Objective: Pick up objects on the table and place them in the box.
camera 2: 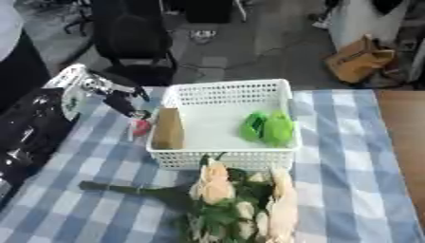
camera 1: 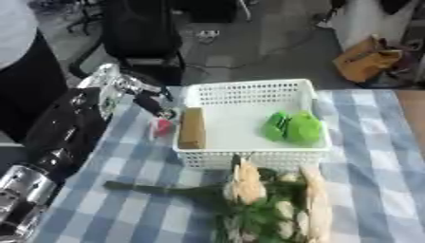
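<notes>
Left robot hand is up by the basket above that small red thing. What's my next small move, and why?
Probably ease the open left robot hand rightward to the white basket's left rim to grip it. The small red object below its fingertips lies outside the wall, on the checked cloth, beside the tan block already inside. The fingers don't grip it.
</notes>
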`<control>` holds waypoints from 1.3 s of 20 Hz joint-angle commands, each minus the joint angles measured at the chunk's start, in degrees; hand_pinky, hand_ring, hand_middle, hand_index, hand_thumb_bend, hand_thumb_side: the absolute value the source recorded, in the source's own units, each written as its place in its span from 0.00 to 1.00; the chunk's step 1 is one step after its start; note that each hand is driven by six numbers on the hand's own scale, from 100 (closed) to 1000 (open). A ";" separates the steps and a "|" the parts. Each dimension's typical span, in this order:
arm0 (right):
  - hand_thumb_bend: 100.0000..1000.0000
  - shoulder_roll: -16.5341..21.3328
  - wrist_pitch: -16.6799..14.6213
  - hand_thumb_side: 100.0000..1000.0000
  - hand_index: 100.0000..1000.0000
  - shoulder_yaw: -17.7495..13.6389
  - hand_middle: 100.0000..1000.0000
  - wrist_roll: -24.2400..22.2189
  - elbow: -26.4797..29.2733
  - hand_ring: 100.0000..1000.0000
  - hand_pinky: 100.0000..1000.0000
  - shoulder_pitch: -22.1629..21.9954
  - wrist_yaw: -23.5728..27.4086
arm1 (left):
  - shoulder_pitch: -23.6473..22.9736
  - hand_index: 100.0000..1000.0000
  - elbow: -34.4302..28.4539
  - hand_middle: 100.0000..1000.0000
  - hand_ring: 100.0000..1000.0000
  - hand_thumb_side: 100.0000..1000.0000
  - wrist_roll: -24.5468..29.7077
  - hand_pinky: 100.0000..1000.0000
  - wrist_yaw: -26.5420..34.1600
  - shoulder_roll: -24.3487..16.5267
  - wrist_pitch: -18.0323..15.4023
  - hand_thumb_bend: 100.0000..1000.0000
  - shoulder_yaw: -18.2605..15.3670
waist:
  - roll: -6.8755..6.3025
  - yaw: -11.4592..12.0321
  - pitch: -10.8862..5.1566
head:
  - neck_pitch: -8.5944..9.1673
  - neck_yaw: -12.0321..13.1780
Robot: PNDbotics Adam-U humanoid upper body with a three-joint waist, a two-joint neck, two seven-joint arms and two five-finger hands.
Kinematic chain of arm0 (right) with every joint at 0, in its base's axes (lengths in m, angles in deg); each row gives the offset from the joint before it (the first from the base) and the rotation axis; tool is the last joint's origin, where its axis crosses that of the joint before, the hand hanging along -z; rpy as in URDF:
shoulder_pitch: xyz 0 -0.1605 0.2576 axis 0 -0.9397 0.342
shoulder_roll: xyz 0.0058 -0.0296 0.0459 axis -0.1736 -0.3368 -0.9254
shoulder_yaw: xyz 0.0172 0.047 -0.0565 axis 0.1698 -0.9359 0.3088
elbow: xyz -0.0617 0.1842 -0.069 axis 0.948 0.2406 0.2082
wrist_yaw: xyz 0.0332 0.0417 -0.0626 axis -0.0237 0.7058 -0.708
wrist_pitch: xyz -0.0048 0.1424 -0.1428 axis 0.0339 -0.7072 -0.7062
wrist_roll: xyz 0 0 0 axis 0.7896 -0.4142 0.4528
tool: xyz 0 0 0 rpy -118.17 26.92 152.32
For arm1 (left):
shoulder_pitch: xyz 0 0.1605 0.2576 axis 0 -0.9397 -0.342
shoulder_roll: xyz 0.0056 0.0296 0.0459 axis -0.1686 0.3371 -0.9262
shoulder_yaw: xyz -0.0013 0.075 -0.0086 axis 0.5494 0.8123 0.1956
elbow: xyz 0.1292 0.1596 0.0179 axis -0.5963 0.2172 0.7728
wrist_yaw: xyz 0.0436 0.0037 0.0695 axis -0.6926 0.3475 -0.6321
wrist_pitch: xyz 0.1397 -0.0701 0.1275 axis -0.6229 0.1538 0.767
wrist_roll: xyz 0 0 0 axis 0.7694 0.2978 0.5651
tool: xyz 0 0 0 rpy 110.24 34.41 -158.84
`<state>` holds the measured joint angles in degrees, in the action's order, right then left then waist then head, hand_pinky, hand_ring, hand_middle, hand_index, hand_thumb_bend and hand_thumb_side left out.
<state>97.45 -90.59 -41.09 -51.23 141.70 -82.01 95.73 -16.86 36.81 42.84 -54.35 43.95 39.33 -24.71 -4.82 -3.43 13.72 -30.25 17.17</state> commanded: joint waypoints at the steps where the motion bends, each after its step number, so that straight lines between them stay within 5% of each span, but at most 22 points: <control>1: 0.00 1.80 -0.55 0.97 0.61 0.06 0.57 0.00 0.87 0.73 0.64 0.45 0.83 | 1.60 1.00 1.33 1.00 1.00 0.78 0.24 0.96 -1.33 -0.30 0.19 0.34 -1.20 | -0.77 -0.16 -1.79 | 0.49 0.33; 11: 0.00 1.93 -0.55 0.97 0.61 0.06 0.57 -0.64 0.87 0.73 0.64 0.56 1.69 | 1.39 1.00 6.13 1.00 1.00 0.71 -3.28 0.99 -7.87 0.69 0.75 0.36 -3.70 | -0.73 -0.42 -1.70 | 0.69 0.95; 26: 0.00 1.71 -0.55 0.97 0.60 0.42 0.57 -1.20 0.87 0.73 0.64 0.23 1.16 | 3.77 1.00 4.37 1.00 1.00 0.78 -2.51 0.94 5.18 -3.24 4.24 0.17 -7.15 | -0.75 0.29 -1.79 | 0.40 1.74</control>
<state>97.88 -90.79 -40.71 -52.49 141.70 -81.90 97.15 -14.84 42.40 40.51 -50.30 43.24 43.21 -31.24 -4.85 -3.16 13.72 -30.09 18.65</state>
